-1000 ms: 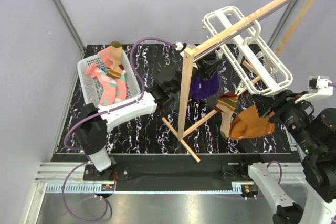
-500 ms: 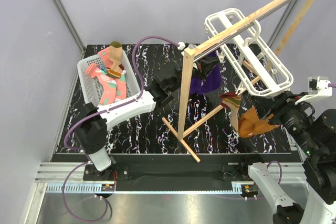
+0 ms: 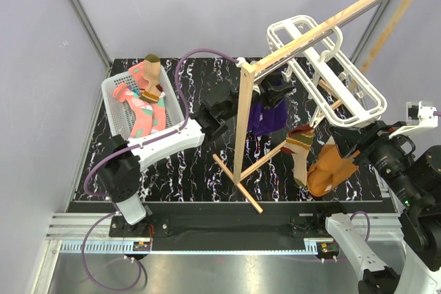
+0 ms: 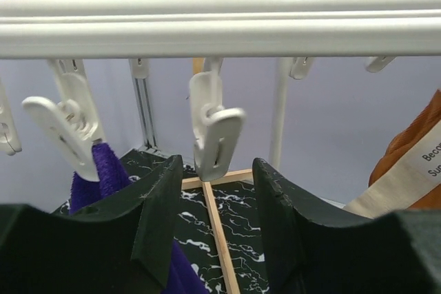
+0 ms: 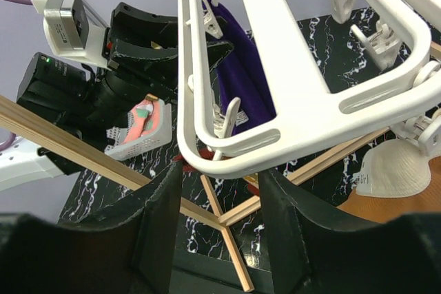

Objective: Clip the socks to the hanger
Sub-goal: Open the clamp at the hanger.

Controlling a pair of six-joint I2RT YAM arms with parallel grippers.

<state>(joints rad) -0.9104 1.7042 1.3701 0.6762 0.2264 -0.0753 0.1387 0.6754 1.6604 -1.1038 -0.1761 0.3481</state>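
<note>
Over right half of bench [image 3: 180, 171], hanger [image 5: 277, 53] carried tan sock [image 3: 300, 156], purple cloth [image 3: 269, 115], orange cloth [image 3: 329, 171]. Pink socks [image 3: 143, 116] lay in basket [image 3: 110, 103], far-left corner. Left jaws and right jaws released, empty.

The hanger [image 4: 220, 29] is showing smooth, slightly glossy white plastic, its clip [image 4: 215, 139] likewise. The purple cloth [image 4: 110, 177] is looking fuzzy. The rail stand [image 3: 240, 125] is showing pale matt wood; the tabletop [image 3: 179, 170] is looking smooth, black with white marbling.
</note>
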